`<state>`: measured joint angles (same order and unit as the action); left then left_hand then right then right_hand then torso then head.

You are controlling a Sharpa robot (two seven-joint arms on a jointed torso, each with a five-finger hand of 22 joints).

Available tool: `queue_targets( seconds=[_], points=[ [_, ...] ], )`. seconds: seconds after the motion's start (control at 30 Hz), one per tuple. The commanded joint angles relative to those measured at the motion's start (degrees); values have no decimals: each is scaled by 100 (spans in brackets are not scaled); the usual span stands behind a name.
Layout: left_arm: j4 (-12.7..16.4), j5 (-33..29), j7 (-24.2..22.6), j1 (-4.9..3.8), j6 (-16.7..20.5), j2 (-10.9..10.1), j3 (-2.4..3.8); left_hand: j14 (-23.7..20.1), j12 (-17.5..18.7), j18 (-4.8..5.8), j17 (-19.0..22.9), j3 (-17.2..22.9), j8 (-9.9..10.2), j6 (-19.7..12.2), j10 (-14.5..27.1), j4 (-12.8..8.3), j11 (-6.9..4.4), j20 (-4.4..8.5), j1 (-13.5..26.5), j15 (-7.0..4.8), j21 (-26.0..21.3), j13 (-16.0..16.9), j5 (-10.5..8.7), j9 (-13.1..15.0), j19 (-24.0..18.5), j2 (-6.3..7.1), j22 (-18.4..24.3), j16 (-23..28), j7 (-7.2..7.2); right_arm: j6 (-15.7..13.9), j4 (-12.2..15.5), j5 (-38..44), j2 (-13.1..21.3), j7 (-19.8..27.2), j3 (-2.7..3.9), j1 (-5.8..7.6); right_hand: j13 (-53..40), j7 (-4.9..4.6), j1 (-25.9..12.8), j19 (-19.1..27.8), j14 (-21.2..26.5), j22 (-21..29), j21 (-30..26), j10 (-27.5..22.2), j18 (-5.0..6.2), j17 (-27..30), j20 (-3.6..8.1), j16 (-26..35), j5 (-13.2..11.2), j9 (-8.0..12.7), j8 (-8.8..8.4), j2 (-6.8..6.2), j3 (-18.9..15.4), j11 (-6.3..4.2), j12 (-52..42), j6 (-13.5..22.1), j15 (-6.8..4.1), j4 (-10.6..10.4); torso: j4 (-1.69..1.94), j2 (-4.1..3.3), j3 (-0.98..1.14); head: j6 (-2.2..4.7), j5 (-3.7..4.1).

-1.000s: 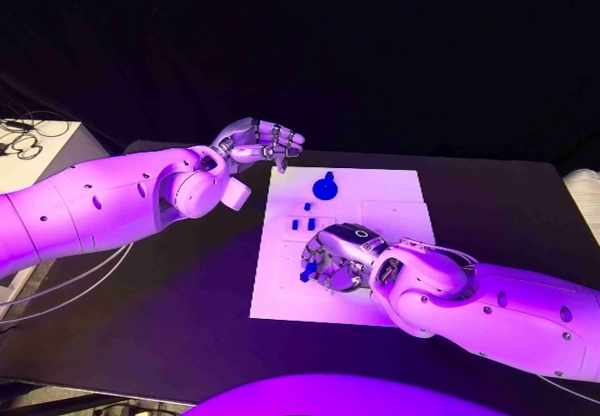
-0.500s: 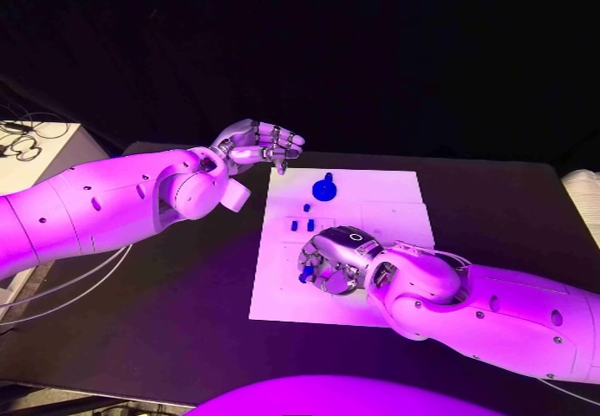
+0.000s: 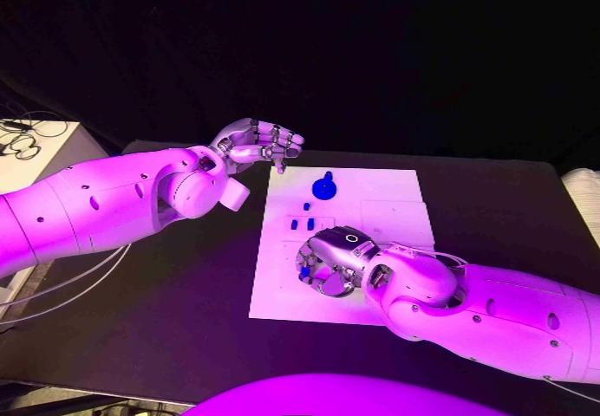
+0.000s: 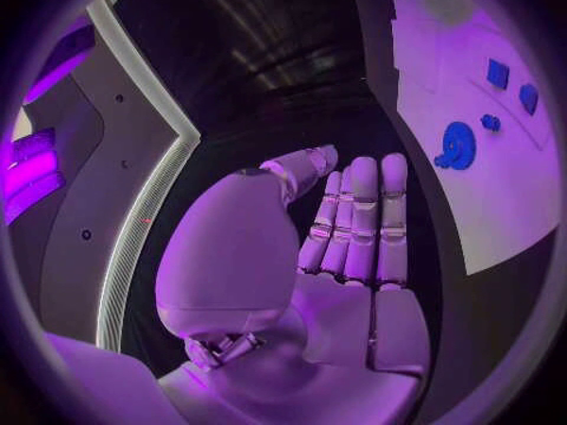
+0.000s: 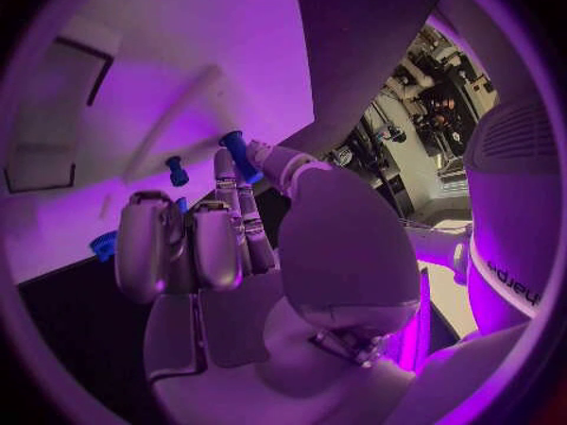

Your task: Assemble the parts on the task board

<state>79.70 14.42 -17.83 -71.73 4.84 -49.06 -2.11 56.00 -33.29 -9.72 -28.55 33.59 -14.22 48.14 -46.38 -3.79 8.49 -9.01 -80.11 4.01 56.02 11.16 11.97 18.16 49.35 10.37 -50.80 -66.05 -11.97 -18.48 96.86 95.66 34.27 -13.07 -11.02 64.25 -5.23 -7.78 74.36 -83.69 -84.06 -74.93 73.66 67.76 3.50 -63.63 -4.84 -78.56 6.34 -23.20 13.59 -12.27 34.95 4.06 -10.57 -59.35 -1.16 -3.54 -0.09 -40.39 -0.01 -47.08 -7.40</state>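
The black counter (image 3: 150, 312) carries the white task board (image 3: 375, 195) in its middle, lying flat with its long sides running from the near edge toward the far edge.

The right hand (image 3: 331, 260) rests over the near half of the board, fingers curled downward. In the right wrist view it (image 5: 236, 246) pinches a small blue part (image 5: 236, 153) between thumb and fingertip, just above the board surface; the head view shows that same part (image 3: 304, 272) at the hand's left side.

The left hand (image 3: 259, 143) hovers above the far left corner of the board, fingers curled in; a small dark tip (image 3: 282, 168) shows below its fingertips, but I cannot tell whether it holds anything. The left wrist view shows its fingers (image 4: 360, 222) lying straight and side by side, nothing between them.

A round blue part (image 3: 325, 187) lies on the board's far half. Two small blue parts (image 3: 302, 224) stand side by side nearer the board's middle, by its left edge, just beyond the right hand.
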Motion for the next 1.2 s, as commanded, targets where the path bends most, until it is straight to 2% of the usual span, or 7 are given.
queue_targets(
  seconds=[0.03, 0.6, 0.77, 0.8, 0.87, 0.93, 1.2],
  points=[
    [20, -30, -17, -3, -111, -1, 4, -28, -32, -89, 6, 2, -30, -31, 33, -19, 1, -26, -9, 0, -15, 5, 23, -4, 29, -36, 1, -17, -5, 62, 17, 168, 7, -5, -16, -23, 14, -36, 15, 52, -94, -268, -98, -107, 34, 27, -33, 4, -15, 10, -48, -99, 22, 39, 73, 51, 77, 34, -4, 3, 2, -3, 6],
    [13, -30, 32, -3, -150, -4, 4, -35, -32, -87, 10, -4, -32, -48, 64, -9, 8, -30, 14, 7, -19, 1, 23, -7, 23, -32, 3, -13, -9, -260, 12, 153, 29, 34, -16, -25, -56, -83, -96, 235, 22, 11, -552, -702, 123, 248, -125, 101, 48, 112, -324, -270, -129, 125, -43, 661, 165, 118, 1, -2, 4, 22, 27],
    [11, -30, 39, -3, -155, -4, 4, -46, -31, -86, 13, -6, -33, -61, 87, -8, 12, -33, 21, 10, -24, -2, 23, -9, 16, -27, 4, -9, -12, -336, 18, 144, 43, 67, -16, -25, -217, -7, 34, 532, 316, 430, -1240, -1552, 245, 744, -211, 287, 158, 108, -412, -142, -905, 215, -530, 1122, 252, 66, -3, 3, 5, 30, 31],
    [11, -30, 39, -3, -155, -4, 4, -46, -31, -86, 13, -6, -33, -61, 87, -8, 12, -33, 21, 10, -24, -2, 23, -9, 16, -27, 4, -9, -12, -353, 21, 143, 49, 71, -16, -25, -297, -9, 195, 594, 432, 528, -1410, -1791, 271, 922, -244, 343, 185, 81, -376, -20, -1297, 258, -818, 1179, 264, -2, -3, 4, 4, 33, 32],
    [11, -30, 39, -3, -152, -6, 4, -46, -31, -86, 13, -6, -33, -61, 87, -8, 12, -33, 21, 10, -24, -2, 23, -9, 16, -27, 4, -9, -12, -404, 32, 142, 68, 79, -16, -25, -329, 39, 310, 700, 561, 693, -1679, -2077, 320, 1182, -258, 434, 208, 78, -382, 23, -1625, 276, -991, 1279, 305, -115, -3, 5, 2, 35, 33],
    [10, -30, 40, -3, -149, -9, 4, -50, -31, -86, 14, -5, -33, -65, 94, -9, 13, -34, 21, 11, -26, -2, 24, -10, 14, -27, 5, -7, -13, -446, 54, 129, 94, 85, -16, -25, -408, 54, 698, 824, 746, 883, -2012, -2520, 360, 1504, -318, 500, 263, 51, -338, 109, -2301, 321, -1458, 1391, 337, -510, -2, 3, 3, 38, 35],
    [6, -30, 42, -2, -151, -19, 4, -55, -33, -85, 15, -8, -32, -78, 106, -6, 16, -37, 29, 14, -29, -3, 21, -12, 9, -26, 6, -6, -15, -633, 337, -151, 406, 226, 6, 33, -463, 44, 1203, 835, 835, 960, -2188, -2888, 390, 1737, -309, 475, 288, 11, -244, 16, -2792, 312, -2133, 1488, 350, -1284, 5, 9, 1, 79, 74]
  ],
)
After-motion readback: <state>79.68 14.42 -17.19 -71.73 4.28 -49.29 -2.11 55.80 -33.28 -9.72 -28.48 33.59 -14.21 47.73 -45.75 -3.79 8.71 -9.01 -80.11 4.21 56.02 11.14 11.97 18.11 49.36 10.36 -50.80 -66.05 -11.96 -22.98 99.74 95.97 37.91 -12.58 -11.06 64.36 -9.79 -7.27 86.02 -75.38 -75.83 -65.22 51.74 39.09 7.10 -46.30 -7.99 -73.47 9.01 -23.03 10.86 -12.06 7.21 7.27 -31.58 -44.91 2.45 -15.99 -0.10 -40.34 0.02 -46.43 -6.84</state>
